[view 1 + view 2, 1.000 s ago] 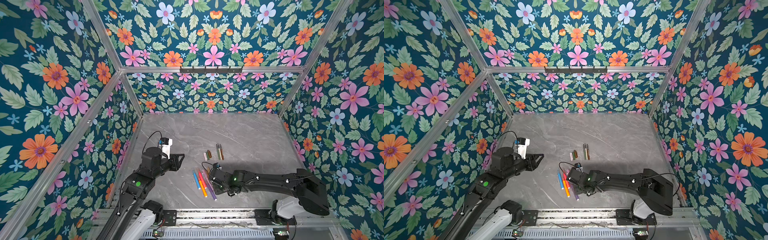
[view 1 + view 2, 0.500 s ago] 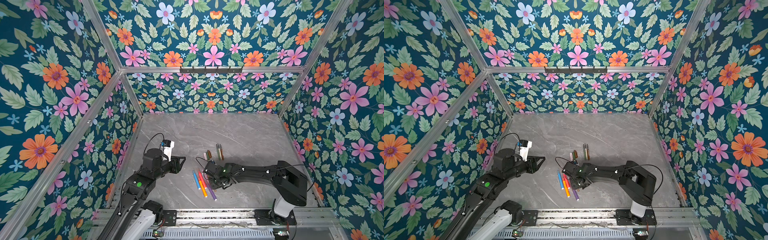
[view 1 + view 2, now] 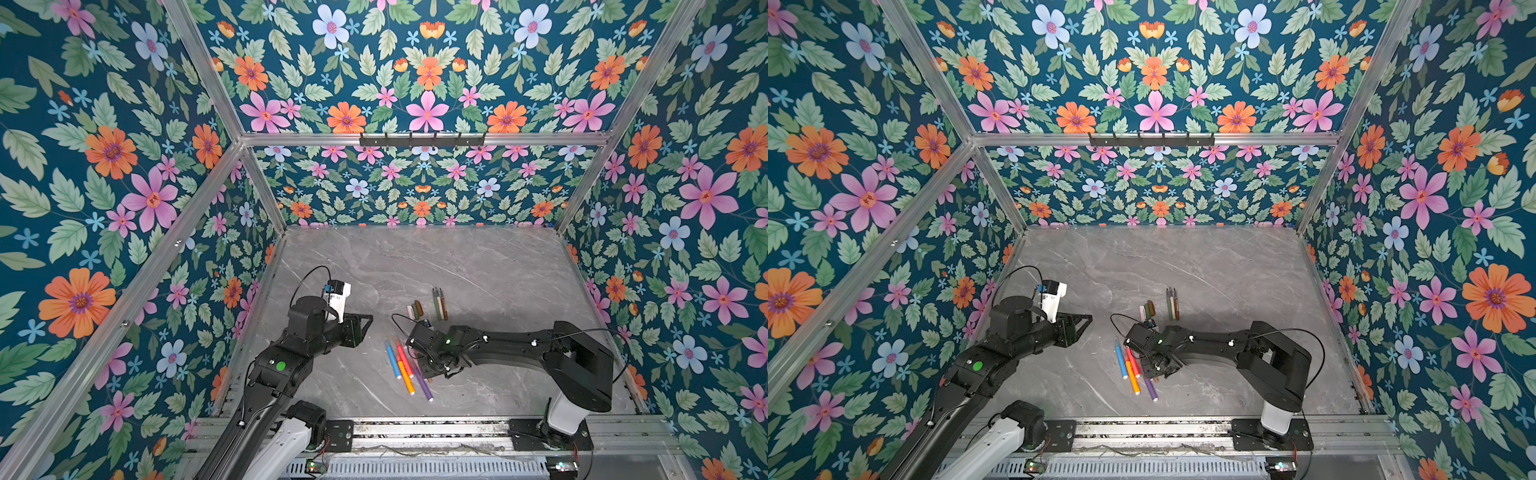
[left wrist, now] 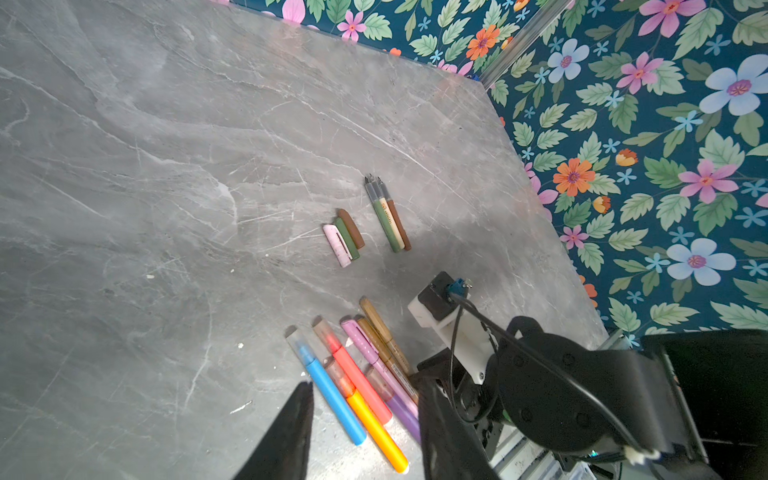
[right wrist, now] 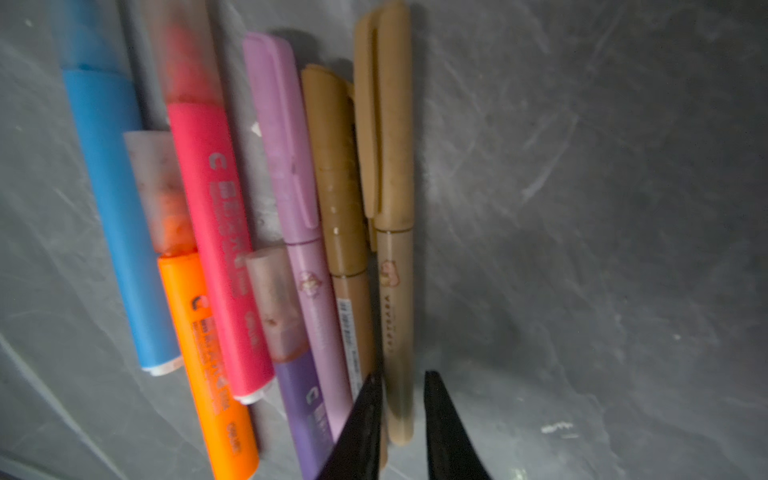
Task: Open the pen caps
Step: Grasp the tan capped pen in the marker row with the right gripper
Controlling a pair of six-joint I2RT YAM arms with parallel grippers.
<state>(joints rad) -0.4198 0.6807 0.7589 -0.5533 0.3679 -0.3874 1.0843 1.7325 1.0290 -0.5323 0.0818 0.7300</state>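
Clearly the step in hand is picking the outermost tan pen [image 5: 394,299] out of the row of capped pens [image 3: 405,368], which lies low and centre in both top views on the grey marble table [image 3: 478,266]. The right gripper [image 5: 402,374] is down among them. Its black fingers [image 5: 361,424] straddle the barrel end of that pen, about a pen's thickness apart, and I cannot tell whether they already press on it.

The tan cap [image 5: 384,124] is on the pen's far end, well clear of the fingers. That is as it should be: the barrel for this arm, the cap left free for the other.

One finger is wedged against the neighbouring darker tan pen [image 5: 345,208], which touches the target along its length. The jaws should therefore close squarely on the one barrel, and the lift should go straight up so the neighbour is not dragged along.

The left gripper [image 4: 365,382] hovers left of centre in the top views, jaws well apart and empty. I judge it should take the cap end-on and pull along the pen's axis, not sideways.

Three loose caps [image 4: 347,239], pink, olive and brown, lie side by side just above the row in the top views, beside three uncapped pens [image 4: 388,220]. They are worth keeping clear of.
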